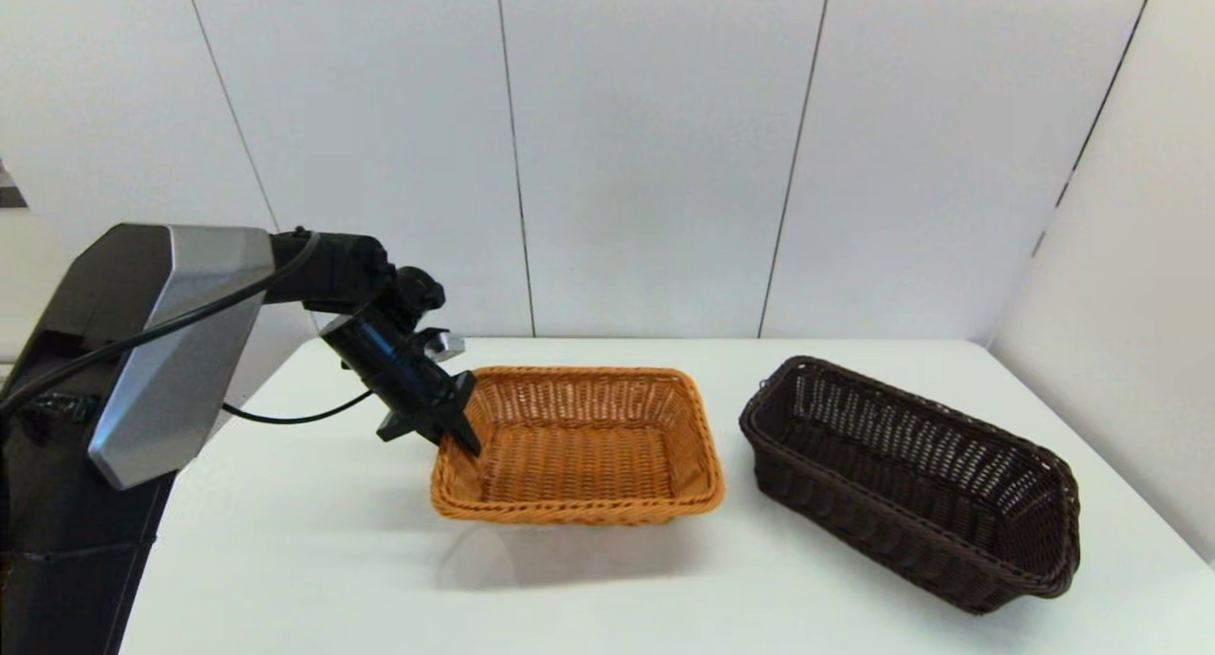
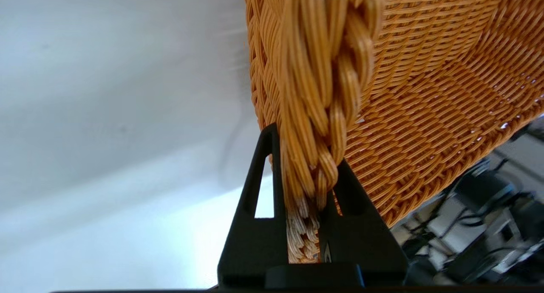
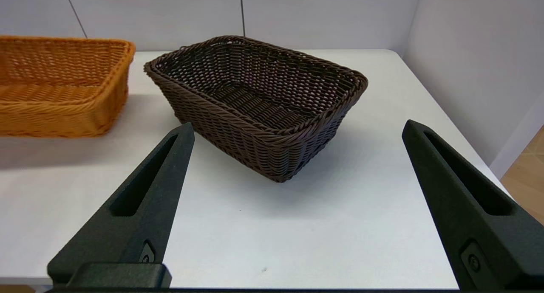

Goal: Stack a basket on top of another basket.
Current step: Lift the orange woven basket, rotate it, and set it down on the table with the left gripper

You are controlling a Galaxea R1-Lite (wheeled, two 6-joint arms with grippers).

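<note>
The orange-tan basket (image 1: 579, 446) is at the table's middle left, and a broad shadow under it suggests it hangs slightly above the surface. My left gripper (image 1: 470, 444) is shut on the braided rim at its left end. In the left wrist view the rim (image 2: 318, 93) runs between the two black fingers (image 2: 255, 199) of that gripper (image 2: 304, 148). The dark brown basket (image 1: 911, 484) stands on the table to the right, set at an angle and apart from the orange one. My right gripper (image 3: 297, 125) is open near the table's front edge, facing the dark basket (image 3: 263, 97).
The white table (image 1: 313, 560) has walls behind it and along its right side. The table's right edge (image 3: 450, 114) runs close to the dark basket. The left arm's grey housing (image 1: 161, 351) fills the left of the head view.
</note>
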